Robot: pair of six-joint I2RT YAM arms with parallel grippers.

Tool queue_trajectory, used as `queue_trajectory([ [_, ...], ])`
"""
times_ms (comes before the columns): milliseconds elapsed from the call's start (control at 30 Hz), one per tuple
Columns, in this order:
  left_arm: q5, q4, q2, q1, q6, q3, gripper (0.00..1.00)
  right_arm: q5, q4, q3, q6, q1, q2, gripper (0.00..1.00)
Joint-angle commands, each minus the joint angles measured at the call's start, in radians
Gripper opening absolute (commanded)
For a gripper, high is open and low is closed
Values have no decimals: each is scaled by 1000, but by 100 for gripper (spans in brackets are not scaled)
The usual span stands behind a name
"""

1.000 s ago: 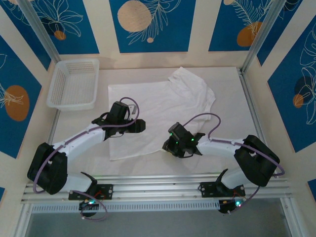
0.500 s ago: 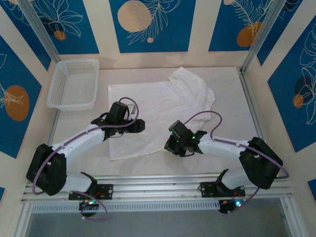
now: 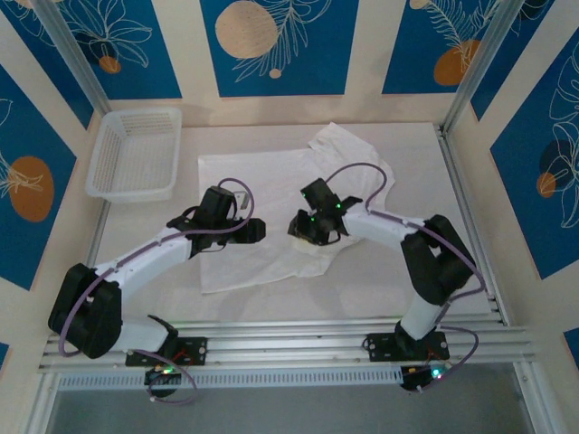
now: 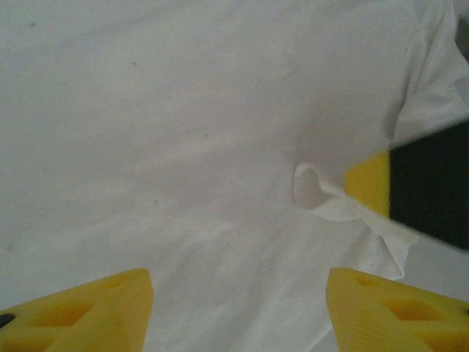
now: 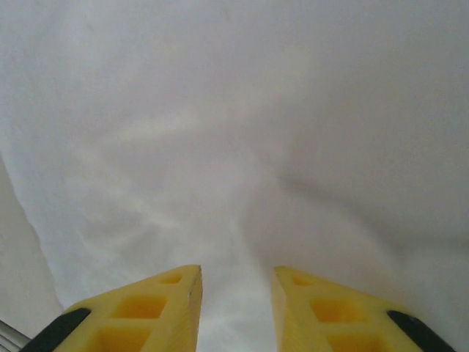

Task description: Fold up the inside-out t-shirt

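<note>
The inside-out t-shirt (image 3: 271,185) lies spread white and wrinkly on the table, its sleeve end at the back right. Its near right corner lies out on the table, nearer the front than my right gripper (image 3: 298,228). That gripper hovers low over the cloth (image 5: 234,147) with its yellow jaws a narrow gap apart and nothing pinched between them (image 5: 236,293). My left gripper (image 3: 257,229) hangs over the shirt's left middle, jaws part open (image 4: 238,308) above flat cloth. In the left wrist view a small raised fold (image 4: 322,199) sits right at the right gripper's yellow finger (image 4: 368,183).
A white plastic mesh basket (image 3: 136,152) stands at the back left, off the shirt. Metal frame posts (image 3: 457,99) and patterned walls close the table in. A rail (image 3: 289,339) runs along the near edge by the arm bases.
My right gripper has swung from the shirt's near right corner up and left toward the middle, leaving that corner where it lay; its jaws closed, then parted again. The left arm stayed put.
</note>
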Motion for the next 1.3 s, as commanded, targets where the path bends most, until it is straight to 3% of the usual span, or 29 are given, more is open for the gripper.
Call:
queue_trajectory([
  [0, 4, -15, -25, -15, 10, -10, 64, -116, -48, 84, -98, -63, 63, 31],
  [133, -17, -38, -50, -14, 21, -19, 64, -99, -98, 128, -128, -77, 8, 33],
  [233, -4, -31, -49, -15, 28, -27, 64, -49, -118, 69, -107, -78, -95, 35],
  [367, 150, 41, -5, -24, 41, -30, 62, 54, -128, -97, -63, -43, -276, 35],
  [567, 110, -18, 168, -228, 77, 99, 56, 131, -133, -371, 45, -112, -578, 37],
  [700, 44, -57, 331, -362, 132, 224, 55, 157, -200, -418, 50, -179, -699, 40],
  [833, -22, -60, 451, -400, 147, 304, 55, 144, -231, -428, 32, -223, -766, 42],
  [900, -62, -66, 479, -400, 142, 330, 49, 134, -249, -428, 20, -235, -785, 43],
  [1000, -90, -81, 492, -395, 140, 356, 23, 125, -264, -436, -5, -235, -809, 43],
  [1100, -83, -82, 477, -385, 122, 360, 8, 102, -234, -466, -39, -225, -842, 43],
  [1167, -78, -75, 453, -374, 105, 353, 3, 94, -219, -493, -49, -212, -863, 44],
  [1267, -57, -60, 421, -347, 84, 340, 6, 83, -198, -524, -69, -173, -883, 45],
])
